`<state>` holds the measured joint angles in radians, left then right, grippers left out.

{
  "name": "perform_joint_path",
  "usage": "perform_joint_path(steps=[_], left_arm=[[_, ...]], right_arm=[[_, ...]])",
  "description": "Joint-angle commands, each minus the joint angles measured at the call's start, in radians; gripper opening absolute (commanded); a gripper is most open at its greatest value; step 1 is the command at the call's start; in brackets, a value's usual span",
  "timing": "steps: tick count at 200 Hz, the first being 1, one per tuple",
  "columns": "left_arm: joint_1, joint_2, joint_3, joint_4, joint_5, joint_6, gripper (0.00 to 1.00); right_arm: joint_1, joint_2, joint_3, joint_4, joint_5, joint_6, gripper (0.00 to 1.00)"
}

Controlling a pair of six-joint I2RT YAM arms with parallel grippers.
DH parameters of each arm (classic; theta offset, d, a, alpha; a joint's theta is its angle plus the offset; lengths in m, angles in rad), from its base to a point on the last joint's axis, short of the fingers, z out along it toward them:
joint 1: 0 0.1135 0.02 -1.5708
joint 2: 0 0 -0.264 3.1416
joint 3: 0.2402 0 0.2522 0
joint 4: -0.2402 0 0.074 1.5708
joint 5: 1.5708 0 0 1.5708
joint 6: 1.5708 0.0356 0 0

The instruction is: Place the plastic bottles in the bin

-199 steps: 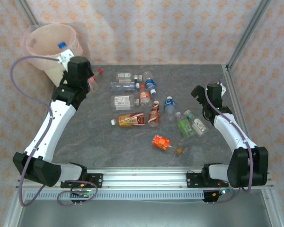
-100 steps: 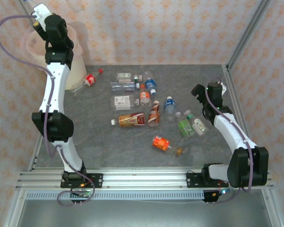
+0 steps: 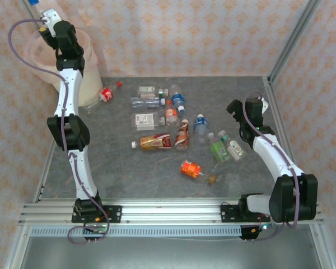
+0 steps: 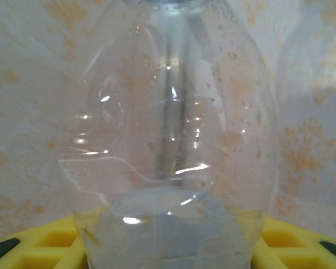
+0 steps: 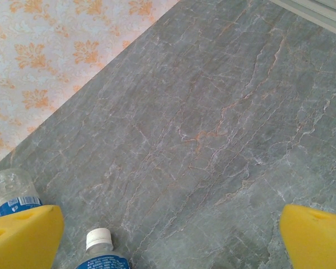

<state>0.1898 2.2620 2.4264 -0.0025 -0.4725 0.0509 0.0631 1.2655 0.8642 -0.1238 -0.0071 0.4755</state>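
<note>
Left wrist view has a clear bottle [image 4: 168,140] pinched at its belly by the left claw [image 4: 168,249], the bin [image 3: 89,61] near and below that claw; thin, light and slick, it would likely buckle under a harder squeeze, while the right claw [image 5: 171,232] gapes empty.

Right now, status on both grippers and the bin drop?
Left gripper shut on clear bottle, up high near bin. Right gripper open above bare table. Red-label bottle at bin's foot; other bottles scattered mid-table.
</note>
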Motion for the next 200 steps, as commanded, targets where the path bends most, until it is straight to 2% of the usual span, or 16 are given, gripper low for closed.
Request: perform_joint_path(steps=[1, 40, 83, 133, 157, 169, 180, 200], left_arm=[[-0.004, -0.013, 0.084, -0.110, 0.068, -0.070, 0.50], [-0.004, -0.044, 0.099, -0.335, 0.129, -0.220, 0.50], [-0.005, -0.084, 0.100, -0.479, 0.224, -0.325, 0.50], [-0.007, -0.108, 0.063, -0.545, 0.245, -0.380, 0.51], [-0.011, -0.099, 0.008, -0.504, 0.179, -0.346, 0.61], [-0.010, -0.087, 0.015, -0.511, 0.166, -0.339, 0.71], [-0.010, -0.084, 0.028, -0.532, 0.181, -0.344, 0.80], [-0.016, -0.096, 0.037, -0.556, 0.223, -0.345, 0.89]], right_arm=[[0.010, 0.004, 0.025, 0.010, 0.031, 0.020, 0.99], [0.010, 0.012, 0.027, 0.007, 0.038, 0.006, 0.99], [0.012, 0.031, 0.037, 0.005, 0.032, -0.005, 0.99], [0.012, 0.049, 0.038, 0.004, 0.018, -0.003, 0.99], [0.014, 0.049, 0.038, 0.003, 0.018, -0.003, 0.99], [0.014, 0.048, 0.041, -0.001, 0.018, -0.005, 0.99], [0.013, 0.046, 0.041, -0.005, 0.020, -0.007, 0.99], [0.014, 0.043, 0.039, -0.009, 0.028, -0.009, 0.99]])
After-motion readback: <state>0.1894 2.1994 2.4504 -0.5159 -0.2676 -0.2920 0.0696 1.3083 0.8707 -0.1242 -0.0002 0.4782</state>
